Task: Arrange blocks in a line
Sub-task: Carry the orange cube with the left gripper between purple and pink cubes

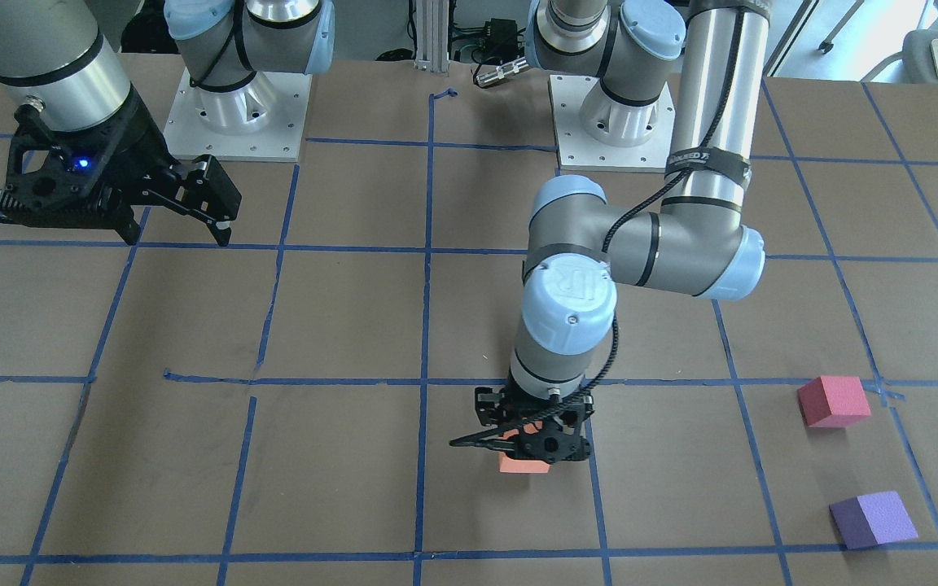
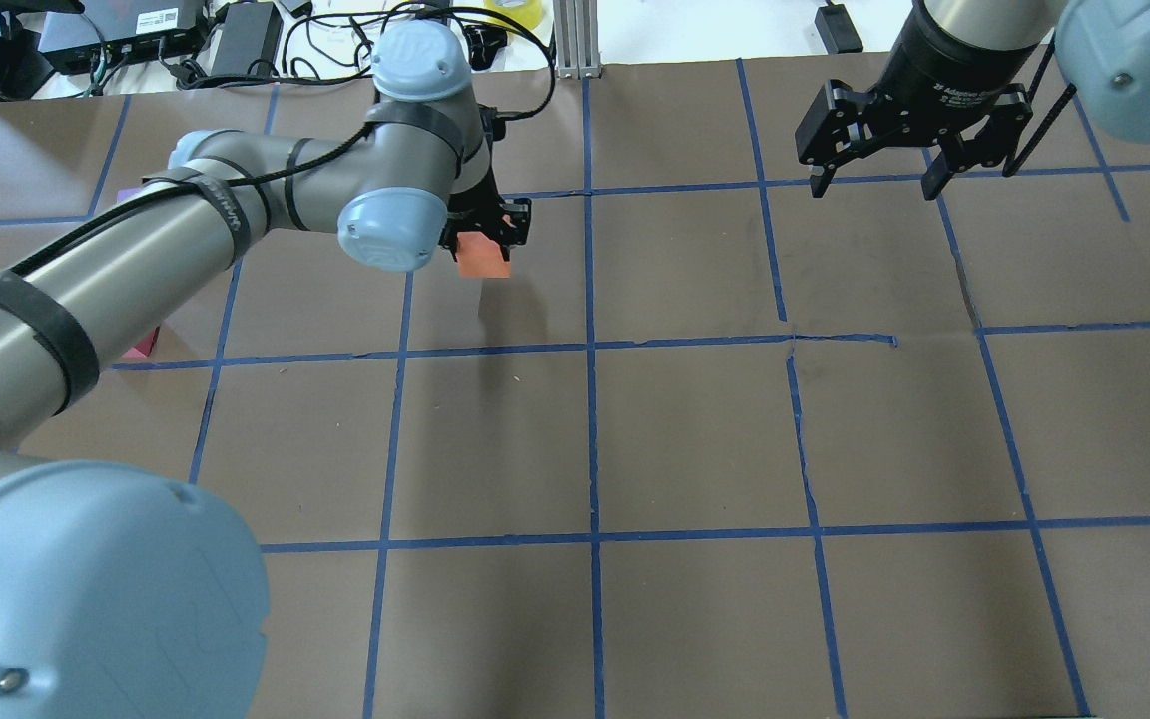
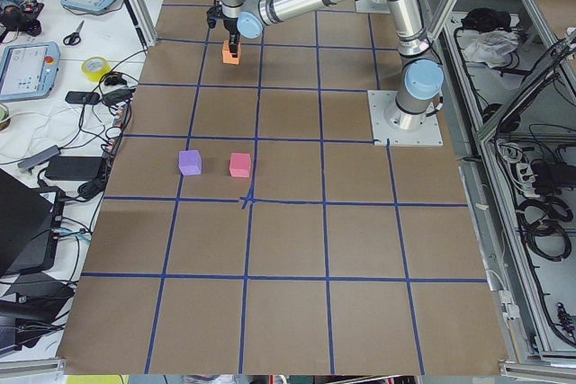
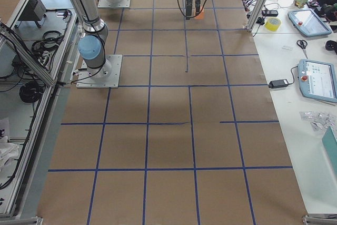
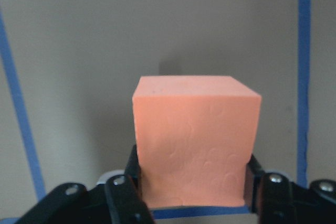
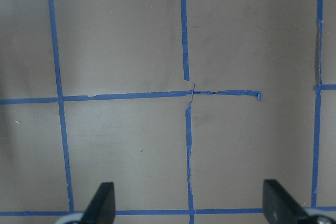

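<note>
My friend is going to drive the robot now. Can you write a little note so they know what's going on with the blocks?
Left gripper: shut on the small orange foam cube, near the table's middle. I cannot tell if the cube is lifted.
Right gripper: open and empty, hovering far from the blocks.
Pinkish-red foam cube and purple foam cube: loose on the brown table on the robot's left side, apart from each other.
Done: orange cube grasped.
Left: put all three cubes in one line; there is no line yet.

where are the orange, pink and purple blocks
orange block [image 5: 194, 140], left wrist view, near face
pink block [image 1: 834, 399], front-facing view, top face
purple block [image 1: 886, 518], front-facing view, lighter face
</note>
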Available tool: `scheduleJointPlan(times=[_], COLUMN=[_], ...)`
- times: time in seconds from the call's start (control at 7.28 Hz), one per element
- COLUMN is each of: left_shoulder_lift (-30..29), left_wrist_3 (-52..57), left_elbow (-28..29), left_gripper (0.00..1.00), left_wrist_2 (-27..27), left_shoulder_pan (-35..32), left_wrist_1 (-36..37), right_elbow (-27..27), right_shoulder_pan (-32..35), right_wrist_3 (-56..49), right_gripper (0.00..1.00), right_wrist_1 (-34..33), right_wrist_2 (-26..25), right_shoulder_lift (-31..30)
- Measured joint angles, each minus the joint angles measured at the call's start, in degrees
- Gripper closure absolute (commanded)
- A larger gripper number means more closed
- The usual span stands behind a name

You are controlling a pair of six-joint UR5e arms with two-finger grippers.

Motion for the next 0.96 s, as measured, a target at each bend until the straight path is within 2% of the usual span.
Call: scheduleJointPlan(times=[0.14, 0.27, 0.41, 0.55, 0.96], left_shoulder_lift=[1.4, 2.5, 3.4, 4.0, 4.6], left_wrist_3=[0.8, 2.7, 4.7, 6.7, 16.9], left_elbow=[0.0, -0.1, -0.3, -0.6, -1.2], left_gripper=[0.72, 0.77, 0.78, 0.84, 0.86], left_wrist_2=[-0.3, -0.5, 0.9, 3.1, 5.0], left_shoulder_pan=[4.1, 8.1, 11.6, 15.0, 22.5], left_wrist_1=[-1.0, -2.7, -4.4, -5.2, -5.4], right_elbow=[0.1, 0.1, 0.1, 0.1, 0.1], right_shoulder_pan=[0.0, 0.0, 0.0, 0.0, 0.0], right_wrist_3=[0.0, 0.0, 0.0, 0.0, 0.0], right_gripper=[0.00, 0.00, 0.00, 0.00, 0.00], right_wrist_1=[0.0, 0.0, 0.0, 0.0, -1.0], right_wrist_2=[0.0, 0.0, 0.0, 0.0, 0.0], right_shoulder_lift=[0.0, 0.0, 0.0, 0.0, 0.0])
